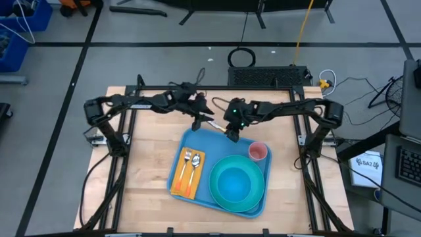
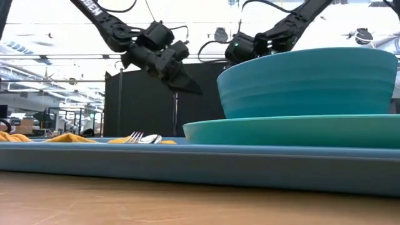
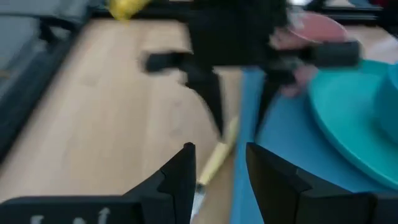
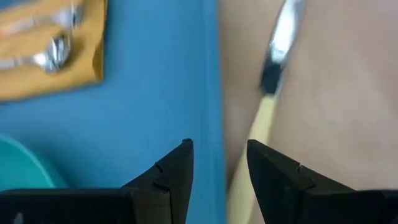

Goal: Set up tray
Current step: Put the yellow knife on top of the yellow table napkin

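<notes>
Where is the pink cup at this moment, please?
In the high view, the pink cup stands upright on the blue tray, in its far right corner, just beyond the turquoise plate with the bowl, and below the right claw.

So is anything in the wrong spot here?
Yes. A yellow-handled knife lies on the bare wood just off the tray's far edge, while the fork and spoon rest on the napkin inside the tray. Both grippers, left and right, hang open above that edge.
</notes>
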### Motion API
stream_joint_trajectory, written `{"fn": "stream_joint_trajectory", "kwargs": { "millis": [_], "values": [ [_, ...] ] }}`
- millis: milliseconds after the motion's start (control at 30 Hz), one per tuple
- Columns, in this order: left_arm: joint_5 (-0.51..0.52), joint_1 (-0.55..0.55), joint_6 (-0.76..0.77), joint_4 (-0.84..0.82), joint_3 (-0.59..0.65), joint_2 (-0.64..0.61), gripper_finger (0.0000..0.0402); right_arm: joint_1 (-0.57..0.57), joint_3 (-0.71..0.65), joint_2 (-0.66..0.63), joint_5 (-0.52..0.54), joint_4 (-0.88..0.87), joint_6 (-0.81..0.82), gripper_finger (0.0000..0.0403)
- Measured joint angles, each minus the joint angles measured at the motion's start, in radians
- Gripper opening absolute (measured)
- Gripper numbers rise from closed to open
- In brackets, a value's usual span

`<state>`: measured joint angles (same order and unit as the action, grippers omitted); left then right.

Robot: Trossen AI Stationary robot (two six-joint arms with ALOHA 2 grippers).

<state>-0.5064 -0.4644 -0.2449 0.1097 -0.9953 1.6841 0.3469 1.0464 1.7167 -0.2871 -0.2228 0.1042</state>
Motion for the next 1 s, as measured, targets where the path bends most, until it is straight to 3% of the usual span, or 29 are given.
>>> {"fn": "stream_joint_trajectory", "kwargs": {
  "millis": [233,433,700,833,1000],
  "values": [
    [0.091,0.007,0.021,0.077,0.114,-0.117,0.0145,-0.044,0.118,0.127,0.025,-0.098,-0.041,0.0141],
    [0.115,0.010,0.041,0.074,0.124,-0.115,0.0145,-0.047,0.168,0.203,0.025,-0.158,-0.064,0.0141],
    [0.114,0.013,0.022,0.071,0.124,-0.116,0.0145,-0.047,0.211,0.115,0.032,-0.203,-0.075,0.0141],
    [0.115,0.006,0.017,0.066,0.124,-0.116,0.0145,-0.049,0.210,0.058,0.102,-0.205,-0.089,0.0141],
    [0.114,0.008,0.022,0.066,0.123,-0.116,0.0145,-0.008,0.208,0.059,0.104,-0.227,-0.096,0.0141]
  ]
}}
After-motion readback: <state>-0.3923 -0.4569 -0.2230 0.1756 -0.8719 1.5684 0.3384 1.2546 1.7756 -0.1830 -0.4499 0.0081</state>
